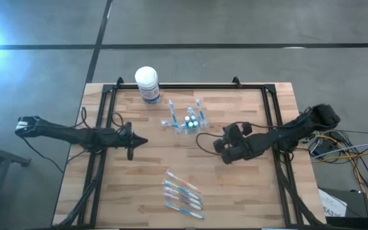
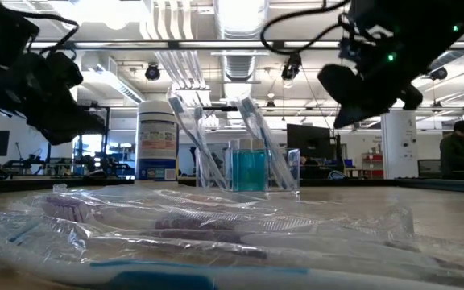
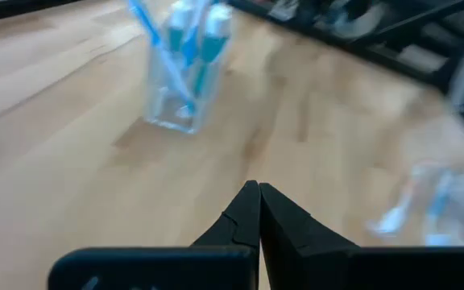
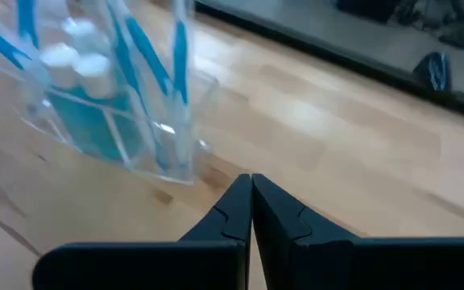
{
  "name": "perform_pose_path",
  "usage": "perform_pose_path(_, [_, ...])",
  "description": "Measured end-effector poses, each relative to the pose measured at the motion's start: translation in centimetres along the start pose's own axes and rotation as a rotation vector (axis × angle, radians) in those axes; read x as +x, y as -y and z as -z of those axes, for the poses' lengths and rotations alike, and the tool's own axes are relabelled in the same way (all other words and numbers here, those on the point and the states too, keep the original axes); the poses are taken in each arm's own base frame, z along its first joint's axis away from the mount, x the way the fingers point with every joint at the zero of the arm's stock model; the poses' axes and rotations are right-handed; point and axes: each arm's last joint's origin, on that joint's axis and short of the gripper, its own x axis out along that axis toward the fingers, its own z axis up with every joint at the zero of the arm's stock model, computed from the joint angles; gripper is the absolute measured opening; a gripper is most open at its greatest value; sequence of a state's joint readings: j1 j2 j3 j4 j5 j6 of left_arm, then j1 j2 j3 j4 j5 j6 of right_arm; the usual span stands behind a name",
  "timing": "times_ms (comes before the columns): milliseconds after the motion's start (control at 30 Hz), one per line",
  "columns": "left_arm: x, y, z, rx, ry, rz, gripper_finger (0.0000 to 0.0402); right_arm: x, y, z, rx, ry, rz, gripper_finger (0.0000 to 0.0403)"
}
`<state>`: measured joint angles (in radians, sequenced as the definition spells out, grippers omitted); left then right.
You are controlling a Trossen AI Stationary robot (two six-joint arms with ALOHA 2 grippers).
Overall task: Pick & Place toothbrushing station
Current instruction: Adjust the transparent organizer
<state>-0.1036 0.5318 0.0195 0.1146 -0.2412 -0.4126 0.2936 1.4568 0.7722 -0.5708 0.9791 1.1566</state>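
Cup: the small clear plastic cup (image 1: 185,123) stands upright on the light wooden slatted table (image 1: 248,185), holding a few slim blue-and-white toothbrushes (image 1: 197,108) that lean outward over its rim.
Caps: tiny white-capped pieces (image 1: 191,119) sit inside the cup among the brushes; from my right wrist view they look like teal tubes, though I cannot say that for sure.
Loose brushes: a row of wrapped blue-and-white toothbrushes (image 1: 183,193) lies flat, well apart from the cup, toward the table's near edge.
My right gripper: my right gripper (image 1: 222,145) hangs just beside the cup, on its right side, fingers pressed fully together with nothing between them.
My left gripper: my left gripper (image 1: 144,141) hangs to the cup's left, farther off than the right one, tips together and holding nothing.
Tub: a white-lidded round tub with a blue label (image 1: 147,84) stands upright behind the cup, near the table's far edge.
Frame: a black metal frame (image 1: 190,86) runs along the table's edges, behind the cup and tub.
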Motion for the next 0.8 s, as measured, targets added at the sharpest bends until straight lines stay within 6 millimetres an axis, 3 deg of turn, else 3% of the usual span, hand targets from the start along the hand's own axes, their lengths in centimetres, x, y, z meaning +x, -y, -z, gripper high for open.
perform_pose_path(367, [2.0, 0.1, -1.5, 0.068, -0.030, -0.120, 0.0003, 4.4, 2.3, 0.7, -0.125, -0.088, -0.093, 0.0008])
perform_pose_path(500, [2.9, 0.2, -1.6, 0.092, -0.011, -0.116, 0.0004, 5.3, 2.8, 1.4, -0.198, -0.033, -0.142, 0.0008])
perform_pose_path(800, [5.6, 0.8, -2.5, 0.062, -0.055, -0.248, 0.0004, 7.2, 4.7, 1.8, -0.028, 0.076, -0.212, 0.0008])
